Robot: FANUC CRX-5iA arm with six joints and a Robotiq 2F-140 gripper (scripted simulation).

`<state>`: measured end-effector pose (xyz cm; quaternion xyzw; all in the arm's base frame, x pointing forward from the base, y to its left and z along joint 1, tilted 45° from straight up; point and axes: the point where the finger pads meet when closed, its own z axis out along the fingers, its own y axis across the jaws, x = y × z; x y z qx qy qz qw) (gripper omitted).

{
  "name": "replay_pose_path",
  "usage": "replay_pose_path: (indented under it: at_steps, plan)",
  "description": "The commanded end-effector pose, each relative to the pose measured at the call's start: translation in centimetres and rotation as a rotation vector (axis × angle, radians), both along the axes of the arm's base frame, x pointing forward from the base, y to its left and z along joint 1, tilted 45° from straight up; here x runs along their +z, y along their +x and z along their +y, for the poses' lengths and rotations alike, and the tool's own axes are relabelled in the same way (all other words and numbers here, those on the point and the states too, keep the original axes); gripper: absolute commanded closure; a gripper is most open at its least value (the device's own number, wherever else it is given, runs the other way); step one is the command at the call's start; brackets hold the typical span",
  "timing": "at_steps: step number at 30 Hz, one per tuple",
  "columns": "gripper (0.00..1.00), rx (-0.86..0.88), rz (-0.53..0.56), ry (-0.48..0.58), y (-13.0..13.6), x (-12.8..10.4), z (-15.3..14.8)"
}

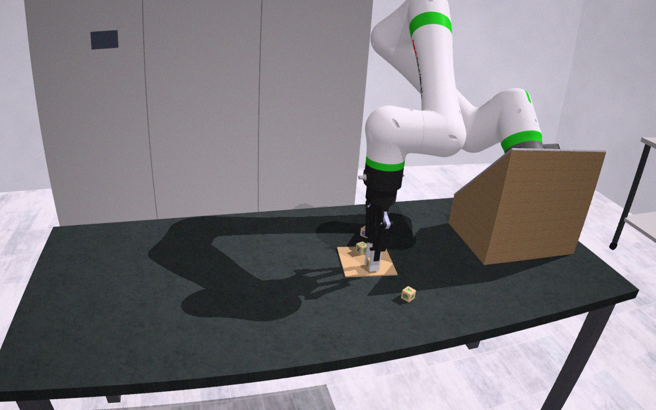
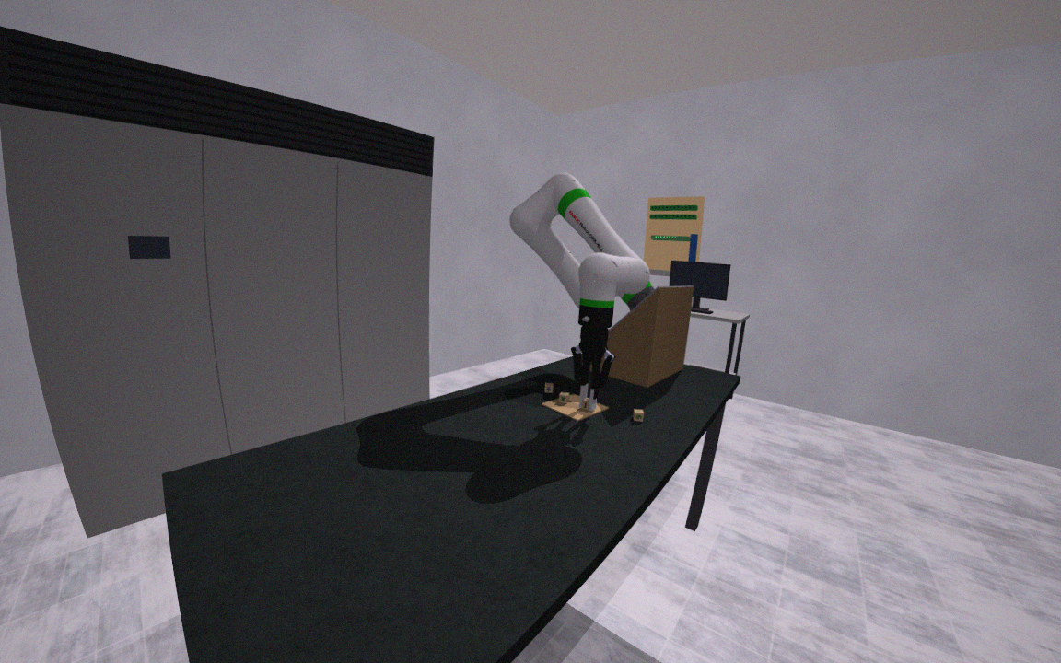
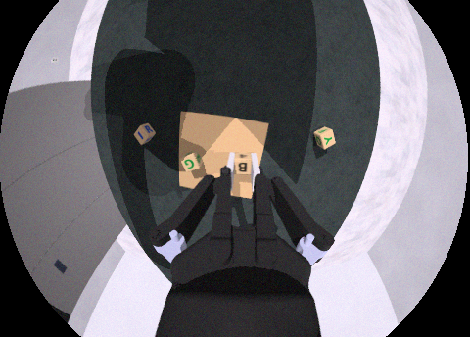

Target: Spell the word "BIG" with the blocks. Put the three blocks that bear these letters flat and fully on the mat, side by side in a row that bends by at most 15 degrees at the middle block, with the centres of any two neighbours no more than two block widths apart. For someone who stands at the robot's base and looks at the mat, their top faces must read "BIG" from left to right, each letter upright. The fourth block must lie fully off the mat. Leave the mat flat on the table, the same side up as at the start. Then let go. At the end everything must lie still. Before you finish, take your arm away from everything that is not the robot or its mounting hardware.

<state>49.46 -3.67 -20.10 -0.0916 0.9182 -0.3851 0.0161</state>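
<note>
My gripper (image 1: 372, 264) is shut on the B block (image 3: 242, 168) and holds it low over the tan mat (image 1: 363, 261), near the mat's middle; whether the block touches the mat I cannot tell. The G block (image 1: 361, 247) lies on the mat near the middle of its far edge and also shows in the wrist view (image 3: 191, 163). The I block (image 3: 145, 133) lies off the mat on the dark table behind it, mostly hidden by my gripper in the top view (image 1: 363, 232). The Y block (image 1: 408, 293) lies off the mat toward the table's front, and shows in the wrist view (image 3: 325, 136).
A large brown slanted box (image 1: 527, 201) stands on the table to the right of the mat. The arm's shadow falls across the table to the left. A grey cabinet (image 1: 197, 102) stands behind the table.
</note>
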Motion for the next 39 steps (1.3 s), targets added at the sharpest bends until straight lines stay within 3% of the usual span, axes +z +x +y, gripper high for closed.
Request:
replay_pose_path:
  at_steps: [1, 39]
  plan:
    - [0.87, 0.0, 0.0, 0.0, 0.01, 0.0, 0.02]
    - [0.87, 0.0, 0.0, 0.0, 0.05, -0.27, -0.25]
